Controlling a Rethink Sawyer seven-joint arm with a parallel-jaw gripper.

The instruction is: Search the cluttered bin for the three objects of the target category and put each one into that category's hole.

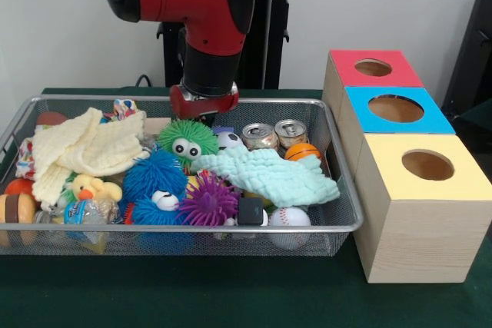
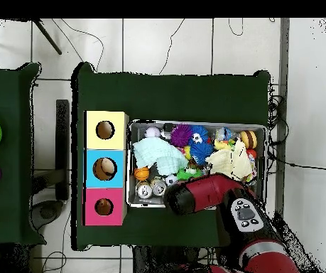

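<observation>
Bin [image 1: 15, 124]: wire mesh basket on green table, crowded with toys, cloths and cans.
Boxes: three wooden boxes beside the bin, each with a round hole on top; red [image 1: 374, 68], blue [image 1: 396, 108], yellow [image 1: 427, 165].
Gripper [image 1: 204, 103]: at the bin's back rim, just behind the green fuzzy ball [image 1: 187, 140]; fingers closed but hidden in both views, so cannot tell whether anything is held.
Target category: not stated; judged candidates are the fuzzy balls, the sport balls or the cans.
Fuzzy balls: green right in front of the gripper; blue [image 1: 156, 182] and purple [image 1: 209, 200] nearer the front rim.
Cans [image 1: 260, 135]: two, upright, at the back rim between gripper and boxes.
Sport balls: orange ball [image 1: 302, 151] by the cans, baseball [image 1: 290, 217] at the front rim.
Cloths: cream [image 1: 81, 150] and mint [image 1: 269, 174], covering part of the contents.
Key relation: the green fuzzy ball is nearest, right at the fingers; round, so no long axis to match.
</observation>
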